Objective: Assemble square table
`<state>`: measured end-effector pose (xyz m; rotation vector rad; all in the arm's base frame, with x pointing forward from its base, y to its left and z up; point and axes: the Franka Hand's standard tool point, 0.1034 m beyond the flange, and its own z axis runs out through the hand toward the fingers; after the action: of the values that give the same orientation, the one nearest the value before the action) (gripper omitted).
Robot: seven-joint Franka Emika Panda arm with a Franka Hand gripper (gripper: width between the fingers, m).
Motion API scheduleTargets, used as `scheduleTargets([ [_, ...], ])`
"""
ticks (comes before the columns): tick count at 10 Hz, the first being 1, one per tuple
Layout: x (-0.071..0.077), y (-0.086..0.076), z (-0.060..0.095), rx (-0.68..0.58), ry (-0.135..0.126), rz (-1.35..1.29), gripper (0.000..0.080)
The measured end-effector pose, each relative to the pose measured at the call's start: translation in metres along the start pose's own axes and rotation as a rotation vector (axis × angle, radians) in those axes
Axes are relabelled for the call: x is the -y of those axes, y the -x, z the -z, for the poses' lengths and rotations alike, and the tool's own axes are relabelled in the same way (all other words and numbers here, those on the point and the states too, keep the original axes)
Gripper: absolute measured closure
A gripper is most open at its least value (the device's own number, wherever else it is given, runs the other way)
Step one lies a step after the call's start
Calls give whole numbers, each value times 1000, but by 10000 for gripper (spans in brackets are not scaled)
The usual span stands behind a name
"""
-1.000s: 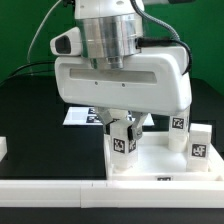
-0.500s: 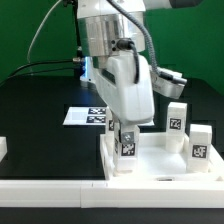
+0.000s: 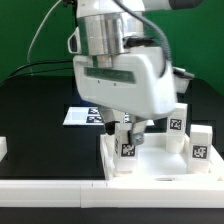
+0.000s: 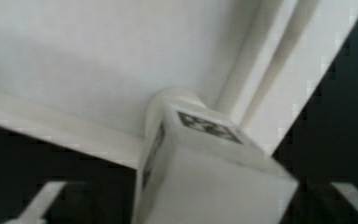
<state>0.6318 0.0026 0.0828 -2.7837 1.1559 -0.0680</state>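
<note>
step: you're seating a leg (image 3: 128, 146) in the square top (image 3: 160, 160)'s socket, looks like mid-screw

gripper (image 3: 128, 128): letting go of that leg

where: top sits by the table's front edge

next: probably keep twisting till snug

feel: smooth white plastic, stubby tagged legs, raised rim

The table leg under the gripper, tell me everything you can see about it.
The leg is a stubby white block, plastic by its look, with a black-and-white square tag on the face toward the exterior camera. It stands upright at a corner of the square top, on the exterior view's left, inside the raised rim. The gripper sits directly over its upper end, hiding some of that part; the fingers have opened, letting go of it. The wrist view shows its rounded edge and tag close up.
</note>
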Motion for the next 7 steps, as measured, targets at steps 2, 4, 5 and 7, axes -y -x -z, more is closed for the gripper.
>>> scheduleTargets([
  [2, -2, -2, -1, -5, 0, 73, 155],
  [4, -4, -7, 1, -16, 31, 475, 151],
  [5, 1, -10, 3, -24, 48, 712, 151],
  [7, 5, -6, 1, -12, 55, 781, 151],
])
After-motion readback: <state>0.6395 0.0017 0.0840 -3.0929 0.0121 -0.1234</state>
